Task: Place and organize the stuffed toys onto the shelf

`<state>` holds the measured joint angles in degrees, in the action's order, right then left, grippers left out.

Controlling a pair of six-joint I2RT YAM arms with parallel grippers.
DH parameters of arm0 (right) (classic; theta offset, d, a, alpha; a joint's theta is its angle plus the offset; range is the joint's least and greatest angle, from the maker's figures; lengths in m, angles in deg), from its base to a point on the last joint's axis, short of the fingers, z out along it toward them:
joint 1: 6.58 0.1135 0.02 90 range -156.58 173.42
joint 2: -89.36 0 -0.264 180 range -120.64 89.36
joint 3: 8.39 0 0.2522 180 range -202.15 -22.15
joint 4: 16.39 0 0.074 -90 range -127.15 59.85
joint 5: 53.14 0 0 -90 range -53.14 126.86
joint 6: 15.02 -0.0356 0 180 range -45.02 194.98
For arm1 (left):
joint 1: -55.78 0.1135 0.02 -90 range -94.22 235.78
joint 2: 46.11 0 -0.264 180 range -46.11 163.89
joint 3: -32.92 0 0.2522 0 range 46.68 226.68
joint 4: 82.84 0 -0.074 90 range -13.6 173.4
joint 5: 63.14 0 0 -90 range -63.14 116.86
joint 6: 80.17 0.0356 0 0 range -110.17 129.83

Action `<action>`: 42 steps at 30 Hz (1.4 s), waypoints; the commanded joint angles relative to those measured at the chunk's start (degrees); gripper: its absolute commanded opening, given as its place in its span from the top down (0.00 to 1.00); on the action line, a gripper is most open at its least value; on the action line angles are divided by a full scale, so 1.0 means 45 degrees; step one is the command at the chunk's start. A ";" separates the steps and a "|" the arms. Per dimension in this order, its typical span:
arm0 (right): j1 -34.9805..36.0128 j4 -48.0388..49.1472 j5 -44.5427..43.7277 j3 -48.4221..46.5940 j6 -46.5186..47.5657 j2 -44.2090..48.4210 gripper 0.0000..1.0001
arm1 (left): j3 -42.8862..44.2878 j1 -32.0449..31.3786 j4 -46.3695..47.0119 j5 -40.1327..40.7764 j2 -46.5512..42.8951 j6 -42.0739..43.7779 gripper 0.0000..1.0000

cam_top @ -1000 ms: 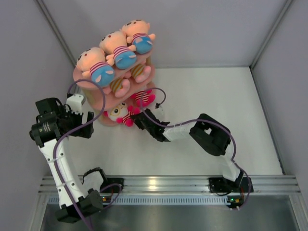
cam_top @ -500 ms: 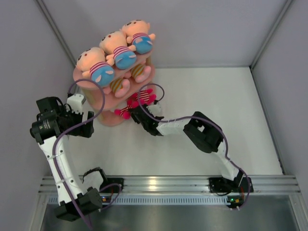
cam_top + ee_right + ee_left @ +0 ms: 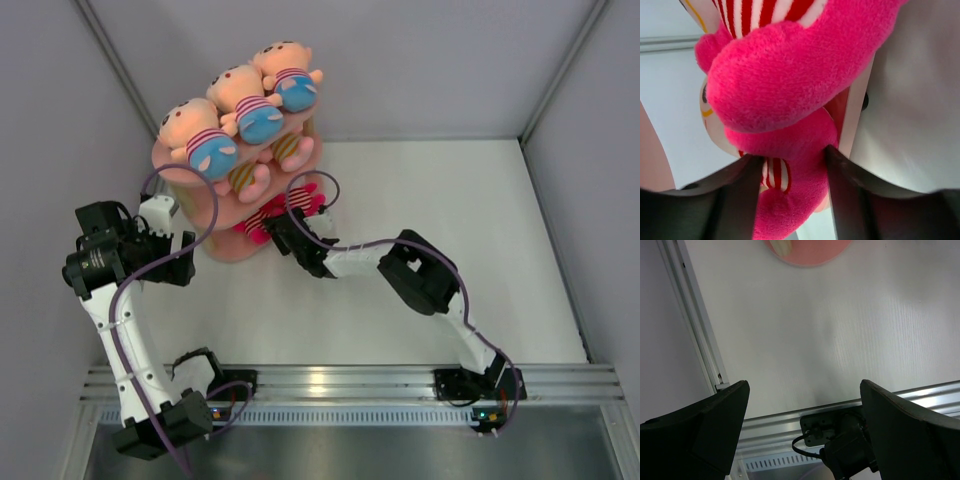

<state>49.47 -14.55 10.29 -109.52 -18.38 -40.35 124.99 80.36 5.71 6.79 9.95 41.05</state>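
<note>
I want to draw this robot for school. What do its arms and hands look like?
Both the left arm and the right arm are white tubes joined by chunky black joints, with a thin purple cable looping along each. The left hand and right hand each have two wide dark fingers. Their black bases sit on a silver rail.

shelf (image 3: pixel 225 249) far left | three toys (image 3: pixel 250 110) on top tier | other toys (image 3: pixel 290 205) below

Pink-limbed white-faced plush doll (image 3: pixel 258 232) mostly hidden under pink oval shelf board (image 3: pixel 228 208); wrist close-up cropped, blurred.
</note>
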 commanded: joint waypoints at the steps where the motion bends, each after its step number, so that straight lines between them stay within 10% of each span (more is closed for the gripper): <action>1: 0.0005 0.0596 0.0240 0.0353 0.0744 0.0735 0.44 | 0.0060 -0.0013 -0.0001 -0.0070 -0.0073 -0.0024 0.01; 16: 0.0083 0.2590 0.1918 0.3925 0.5138 0.5087 0.30 | 0.0099 0.0007 -0.0001 -0.0070 -0.0210 -0.0122 0.01; 24: -0.0306 -0.2318 0.2641 0.6720 1.1524 0.9387 0.20 | -0.0173 0.0007 0.0096 -0.0070 -0.0210 -0.0064 0.01; 31: -0.4989 -0.8966 0.4440 0.6543 1.5900 1.1495 0.11 | -0.0369 0.0007 0.0564 -0.0051 -0.0112 -0.0219 0.01; 36: -1.0702 -0.8155 0.4636 0.8144 1.5222 1.3896 0.07 | -0.1656 -0.0012 0.1891 0.0593 -0.0288 -0.0493 0.01; 42: -1.2319 -0.7352 0.2135 0.9006 1.5862 1.5347 0.03 | -0.3784 -0.0013 0.4195 0.0905 -0.0405 -0.0493 0.01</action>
<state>-6.20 -49.13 23.69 -69.00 49.77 26.34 111.50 80.36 15.66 9.41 8.85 39.70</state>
